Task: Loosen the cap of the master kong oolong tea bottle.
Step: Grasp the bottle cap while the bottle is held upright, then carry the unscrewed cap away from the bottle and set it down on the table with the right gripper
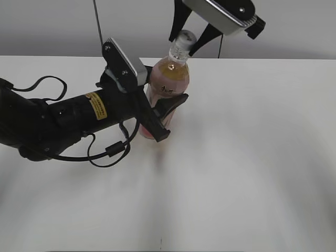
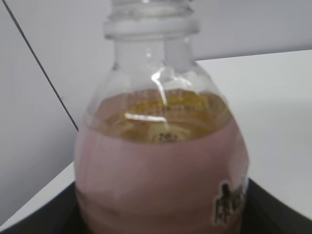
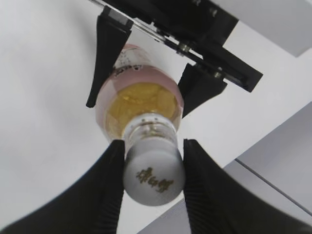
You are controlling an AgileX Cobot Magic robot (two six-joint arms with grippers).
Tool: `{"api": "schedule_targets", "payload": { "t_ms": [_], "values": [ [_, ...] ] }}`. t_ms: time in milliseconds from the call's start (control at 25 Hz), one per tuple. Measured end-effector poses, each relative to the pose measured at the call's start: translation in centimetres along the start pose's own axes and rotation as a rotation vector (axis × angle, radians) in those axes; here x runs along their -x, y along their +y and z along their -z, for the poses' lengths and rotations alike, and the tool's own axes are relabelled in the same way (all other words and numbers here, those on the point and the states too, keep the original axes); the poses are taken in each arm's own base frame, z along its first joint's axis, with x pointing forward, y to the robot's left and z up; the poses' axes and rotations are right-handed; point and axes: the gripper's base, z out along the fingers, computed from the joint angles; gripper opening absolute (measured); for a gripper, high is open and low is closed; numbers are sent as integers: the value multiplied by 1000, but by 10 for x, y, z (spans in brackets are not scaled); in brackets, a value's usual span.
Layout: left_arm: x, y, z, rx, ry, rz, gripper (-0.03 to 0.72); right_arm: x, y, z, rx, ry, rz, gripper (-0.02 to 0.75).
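The master kong oolong tea bottle [image 1: 167,83] is held tilted above the white table, amber tea inside and a pink label around it. My left gripper [image 1: 164,114] is shut on the bottle's body, one black finger on each side. In the left wrist view the bottle [image 2: 161,170] fills the frame, with finger edges at the bottom corners. The white cap [image 1: 185,38] sits on the neck. My right gripper [image 1: 189,38] comes from above and is shut on the cap. In the right wrist view the cap [image 3: 153,178] shows a dark logo, pressed between both fingers [image 3: 152,163].
The white table [image 1: 252,157] spreads around the bottle, with a grey wall behind. The left arm's black body and cables [image 1: 58,123] lie across the table's left side. The table's far edge [image 3: 273,180] shows in the right wrist view.
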Motion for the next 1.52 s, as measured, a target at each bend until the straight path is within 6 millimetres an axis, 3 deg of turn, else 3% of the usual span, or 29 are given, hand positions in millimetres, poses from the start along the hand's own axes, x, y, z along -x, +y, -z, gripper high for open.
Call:
{"api": "schedule_targets", "payload": {
  "t_ms": [280,480,720,1000,1520],
  "values": [
    [1,0,0,-4,-7,-3,437,0,-2,6,-15,13,-18,276],
    [1,0,0,-3,-7,-3,437,-3,-8,16,-41,45,-222,275],
    [1,0,0,-3,-7,3,437,-13,-1,20,13,164,-443,275],
    [4,0,0,1,-39,110,437,-28,11,27,-13,199,-793,275],
    [8,7,1,60,-97,289,437,-40,24,30,-103,226,-1660,275]
  ]
}}
